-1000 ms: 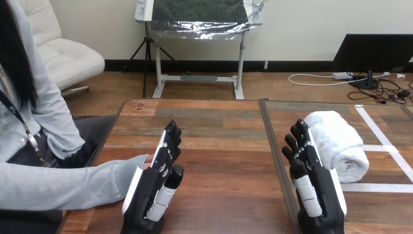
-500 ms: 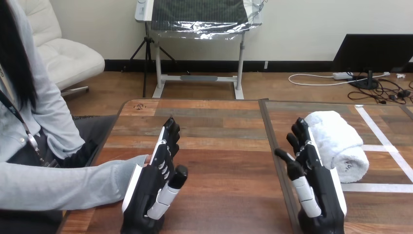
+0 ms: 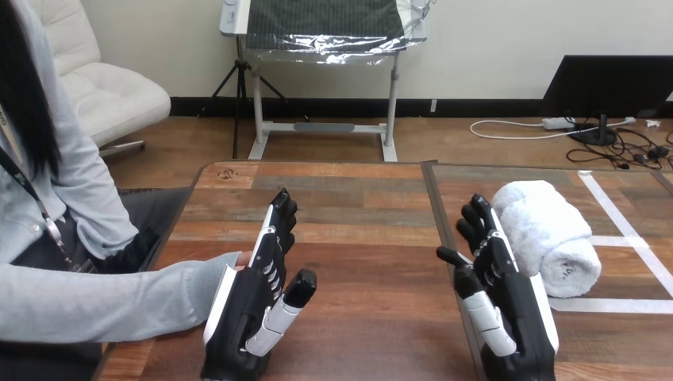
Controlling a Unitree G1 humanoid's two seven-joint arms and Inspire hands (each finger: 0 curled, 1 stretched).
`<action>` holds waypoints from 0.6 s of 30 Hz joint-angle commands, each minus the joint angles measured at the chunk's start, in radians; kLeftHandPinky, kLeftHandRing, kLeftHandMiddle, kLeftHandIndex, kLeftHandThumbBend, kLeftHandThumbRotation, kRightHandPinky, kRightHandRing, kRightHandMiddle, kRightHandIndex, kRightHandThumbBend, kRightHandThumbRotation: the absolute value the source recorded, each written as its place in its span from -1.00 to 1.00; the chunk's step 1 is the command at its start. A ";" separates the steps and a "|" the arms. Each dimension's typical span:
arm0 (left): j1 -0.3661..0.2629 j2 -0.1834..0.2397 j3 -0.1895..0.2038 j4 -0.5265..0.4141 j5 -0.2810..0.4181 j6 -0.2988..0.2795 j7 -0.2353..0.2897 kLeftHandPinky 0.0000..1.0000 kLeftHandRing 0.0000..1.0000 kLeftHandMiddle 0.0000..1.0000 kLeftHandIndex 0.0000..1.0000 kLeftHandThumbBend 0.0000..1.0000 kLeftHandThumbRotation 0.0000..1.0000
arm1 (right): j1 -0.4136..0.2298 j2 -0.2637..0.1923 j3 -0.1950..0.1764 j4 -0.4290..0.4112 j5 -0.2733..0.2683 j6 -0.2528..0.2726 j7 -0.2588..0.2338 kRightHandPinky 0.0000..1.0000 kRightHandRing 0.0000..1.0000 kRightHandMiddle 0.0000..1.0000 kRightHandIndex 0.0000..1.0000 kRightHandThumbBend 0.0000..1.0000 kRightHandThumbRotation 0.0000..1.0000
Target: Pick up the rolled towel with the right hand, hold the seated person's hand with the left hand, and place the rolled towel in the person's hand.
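Observation:
A white rolled towel [image 3: 548, 234] lies on the table at the right, its spiral end facing me. My right hand [image 3: 500, 294] stands edge-up just left of it, open, fingers straight and thumb stretched out to the left; the hand's back looks close to or touching the towel. My left hand [image 3: 258, 298] stands edge-up at the left, open, thumb spread to the right. The person's hand [image 3: 242, 259] lies behind it on the table, mostly hidden, a grey sleeve reaching to the wrist. I cannot tell whether the two hands touch.
The wooden table [image 3: 365, 254] has a dark seam [image 3: 444, 238] running front to back between my hands. White tape lines [image 3: 627, 226] cross the table beside the towel. The person sits at the left edge.
Both my hands have spread their thumbs outward from the palms. The right hand has shifted slightly left and forward. The towel and the person's hand have not moved.

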 commanded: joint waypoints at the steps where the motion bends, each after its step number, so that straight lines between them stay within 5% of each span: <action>1: -0.057 0.007 -0.019 -0.014 0.012 -0.024 0.009 1.00 1.00 1.00 1.00 1.00 0.56 | -0.088 -0.041 0.008 -0.018 -0.029 -0.041 -0.025 0.59 0.91 0.95 0.97 1.00 0.40; 18: -0.063 0.004 -0.041 -0.007 -0.008 -0.018 0.003 1.00 1.00 1.00 1.00 1.00 0.49 | -0.155 -0.128 -0.035 -0.095 -0.105 -0.020 -0.172 0.65 0.93 0.97 1.00 1.00 0.40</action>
